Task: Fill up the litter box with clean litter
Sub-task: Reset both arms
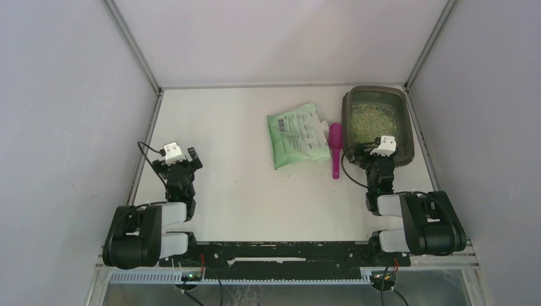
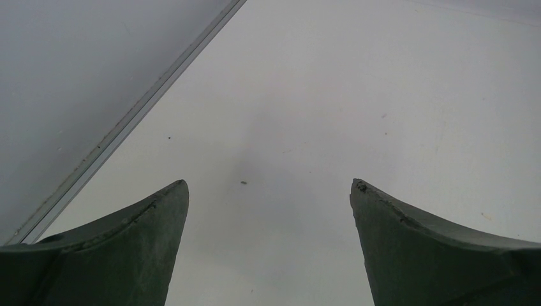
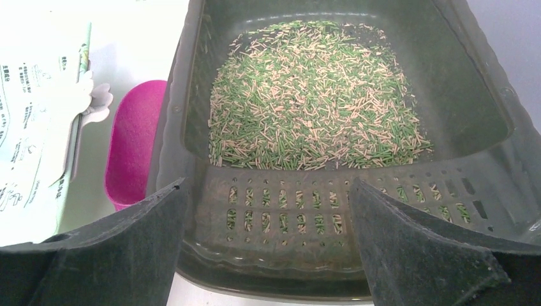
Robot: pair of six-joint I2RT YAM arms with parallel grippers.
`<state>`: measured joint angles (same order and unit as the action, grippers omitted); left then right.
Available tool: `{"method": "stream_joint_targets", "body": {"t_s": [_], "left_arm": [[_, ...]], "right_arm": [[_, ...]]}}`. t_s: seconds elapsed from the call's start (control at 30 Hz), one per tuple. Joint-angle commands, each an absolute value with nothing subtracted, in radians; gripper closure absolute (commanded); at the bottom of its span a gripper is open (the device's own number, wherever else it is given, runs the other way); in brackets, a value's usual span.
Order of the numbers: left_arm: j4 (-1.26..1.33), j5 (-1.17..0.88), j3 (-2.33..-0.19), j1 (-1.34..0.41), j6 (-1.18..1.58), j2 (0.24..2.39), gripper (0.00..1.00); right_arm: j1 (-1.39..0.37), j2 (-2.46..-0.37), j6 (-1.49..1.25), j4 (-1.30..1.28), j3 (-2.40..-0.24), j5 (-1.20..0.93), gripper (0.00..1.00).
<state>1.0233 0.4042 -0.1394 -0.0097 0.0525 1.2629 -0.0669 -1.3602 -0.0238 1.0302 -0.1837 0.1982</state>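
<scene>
Currently the litter box (image 1: 377, 93) sits in the far right corner of the table (image 1: 223, 172), close to the right wall, with its opening facing up. Its long axis runs from the arms toward the back wall; the near end carries a slotted shelf, seen in the right wrist view. The clean litter (image 3: 312, 95), a mix of green and beige pellets, covers the middle of the floor in a thin patch and leaves bare plastic round the edges, so we judge the fill only partly done. The right gripper (image 3: 268, 185) hangs over the near end of the box, fingers spread wide and holding nothing. The left gripper (image 2: 268, 182) is also spread wide and empty, over bare table well apart from everything. The magenta scoop (image 1: 335, 150) lies just beside the box's left wall, handle toward the arms, and the green litter bag (image 1: 298, 134) lies flat on the scoop's other side. Risks: the scoop is tight between bag and box, so a finger coming down could strike the box wall and shove the box. Lifting the bag by the wrong end could spill pellets onto the table. A forward reach by the right arm could catch the rim and tip the box.
</scene>
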Motion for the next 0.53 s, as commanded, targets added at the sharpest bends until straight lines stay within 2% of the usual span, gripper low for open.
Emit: {"method": "stream_joint_targets", "body": {"t_s": [0.0, 0.5], "left_arm": [[1.075, 0.39, -0.188, -0.003, 0.046, 1.267, 0.0], [1.083, 0.39, -0.18, -0.003, 0.046, 1.259, 0.0]], "right_arm": [[-0.044, -1.348, -0.036, 1.003, -0.225, 0.151, 0.01], [-0.045, -1.348, -0.036, 0.995, -0.23, 0.149, 0.01]]}}
